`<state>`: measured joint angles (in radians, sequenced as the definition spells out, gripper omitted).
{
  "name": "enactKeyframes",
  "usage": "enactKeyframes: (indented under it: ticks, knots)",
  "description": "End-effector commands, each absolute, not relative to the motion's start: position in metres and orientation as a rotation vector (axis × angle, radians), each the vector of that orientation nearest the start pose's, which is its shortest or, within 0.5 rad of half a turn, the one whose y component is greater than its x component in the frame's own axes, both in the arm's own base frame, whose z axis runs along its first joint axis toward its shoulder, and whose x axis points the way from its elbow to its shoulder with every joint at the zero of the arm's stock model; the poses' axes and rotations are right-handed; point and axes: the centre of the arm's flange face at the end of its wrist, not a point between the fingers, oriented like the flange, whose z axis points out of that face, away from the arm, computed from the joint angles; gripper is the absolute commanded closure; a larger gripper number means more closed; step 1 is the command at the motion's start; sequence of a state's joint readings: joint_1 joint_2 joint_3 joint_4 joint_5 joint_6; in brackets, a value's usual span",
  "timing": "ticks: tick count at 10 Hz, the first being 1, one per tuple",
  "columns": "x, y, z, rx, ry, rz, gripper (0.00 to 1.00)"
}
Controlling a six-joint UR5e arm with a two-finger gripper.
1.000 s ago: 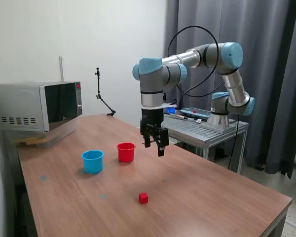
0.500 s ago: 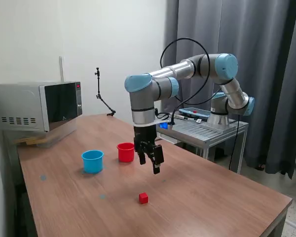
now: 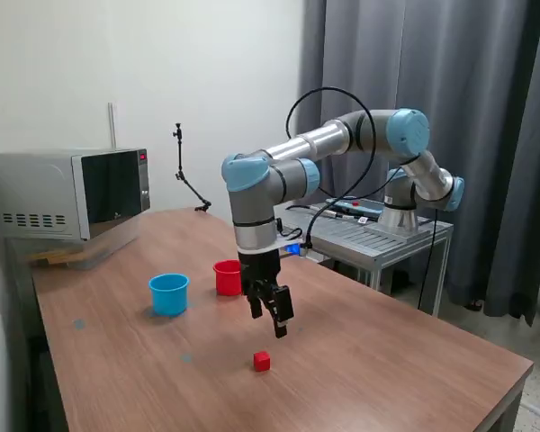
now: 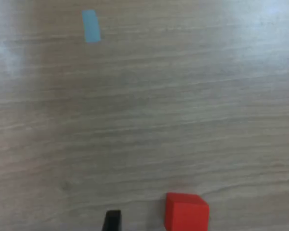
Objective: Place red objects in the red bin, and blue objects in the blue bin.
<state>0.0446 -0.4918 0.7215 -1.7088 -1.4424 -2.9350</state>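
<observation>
One red object, a small red cube [image 3: 262, 361], lies on the wooden table [image 3: 387, 360] toward its front. My gripper [image 3: 270, 322] hangs a short way above and just behind it, open and empty. In the wrist view the cube [image 4: 186, 211] sits between the spread fingers, closer to the dark fingertip [image 4: 112, 220] than to the other at the picture's edge. The red bin [image 3: 225, 277] stands behind the gripper, partly covered by it. The blue bin [image 3: 168, 293] stands on the exterior view's left of the red one. Blue objects are in view.
A microwave [image 3: 67, 193] sits at the table's back corner on the exterior view's left. A metal side table [image 3: 378, 236] holding the arm's base stands behind on the right. Small blue tape marks [image 3: 78, 323] [image 4: 90, 26] dot the tabletop.
The arm has swung toward the exterior view's left and lowered, bringing the open gripper from beside the red bin down to just above the red cube. The cube and both bins have not moved.
</observation>
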Motion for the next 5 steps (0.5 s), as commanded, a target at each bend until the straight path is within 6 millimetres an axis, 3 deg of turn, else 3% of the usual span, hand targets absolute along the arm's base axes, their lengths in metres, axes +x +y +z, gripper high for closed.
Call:
enactKeyframes:
  ticks: [1,5]
  knots:
    - [-0.8389,-0.1875,0.1511,-2.017,2.384,-0.263,0.00]
    - [-0.8439,-0.1905,0.1416,-2.030,2.381,-0.260,0.00]
